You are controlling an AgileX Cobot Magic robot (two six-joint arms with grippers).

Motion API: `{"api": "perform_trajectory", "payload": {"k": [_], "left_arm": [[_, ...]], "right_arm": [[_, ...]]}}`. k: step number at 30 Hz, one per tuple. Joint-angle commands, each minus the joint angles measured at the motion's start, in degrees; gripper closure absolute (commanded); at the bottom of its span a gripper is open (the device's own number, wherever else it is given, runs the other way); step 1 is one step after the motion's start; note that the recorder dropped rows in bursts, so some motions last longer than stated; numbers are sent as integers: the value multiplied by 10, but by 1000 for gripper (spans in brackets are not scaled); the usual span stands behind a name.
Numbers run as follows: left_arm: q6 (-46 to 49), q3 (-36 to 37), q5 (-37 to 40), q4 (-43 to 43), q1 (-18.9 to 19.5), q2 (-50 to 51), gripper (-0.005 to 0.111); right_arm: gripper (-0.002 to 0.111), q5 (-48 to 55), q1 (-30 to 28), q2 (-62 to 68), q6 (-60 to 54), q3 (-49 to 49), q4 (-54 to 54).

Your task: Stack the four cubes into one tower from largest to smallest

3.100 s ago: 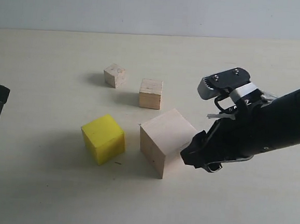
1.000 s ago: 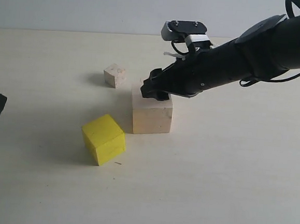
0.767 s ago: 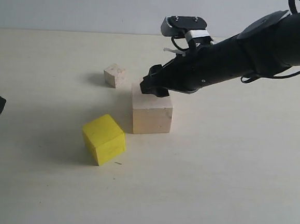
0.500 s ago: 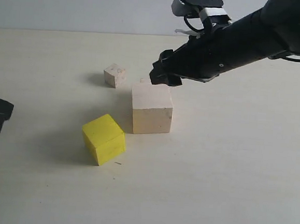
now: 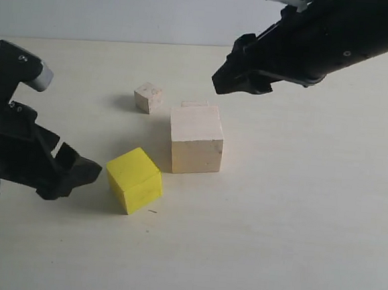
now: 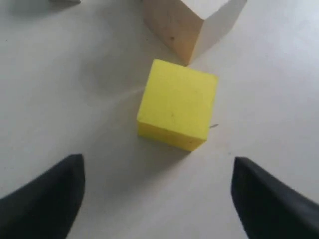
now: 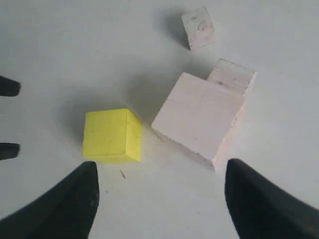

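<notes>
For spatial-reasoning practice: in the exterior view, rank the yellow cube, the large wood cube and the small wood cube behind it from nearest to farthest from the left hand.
1. yellow cube, beside the left hand.
2. large wood cube, centre.
3. small wood cube, mostly hidden behind it.

We see a wide, flat surface (image 5: 293, 247) of pale cream colour, smooth and matte, with no pattern or grain that we can make out. It fills most of the exterior view and runs back to a plain wall (image 5: 124, 8) of light grey-blue. The two meet in a straight, nearly level line high in that view. The wall is bare and evenly toned.

The light is soft and diffuse. Shadows on the surface are faint grey with blurred edges, and they spread mostly toward the left of the exterior view. In both wrist views the same surface reads cooler, closer to grey-white. A tiny dark mark (image 5: 152, 211) sits on it.
</notes>
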Motion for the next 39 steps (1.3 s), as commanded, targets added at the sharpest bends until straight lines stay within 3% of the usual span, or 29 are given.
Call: {"api": "perform_trajectory", "payload": {"k": [1, 7, 12, 18, 25, 39], "left_arm": [[9, -23, -39, -28, -3, 50, 26], [5, -53, -14, -62, -3, 69, 26], [5, -56, 3, -62, -3, 60, 26], [5, -56, 34, -60, -3, 39, 26], [5, -56, 66, -41, -3, 28, 26], [5, -56, 75, -29, -3, 28, 26]], "right_arm": [[41, -10, -1, -20, 0, -3, -7], [41, -109, -1, 13, 54, -16, -32], [41, -108, -1, 97, 88, -108, -31], [41, -20, -1, 243, 125, -278, -48], [41, 125, -1, 393, 292, -477, -211], [41, 213, 5, 524, 345, -604, -214]]}}
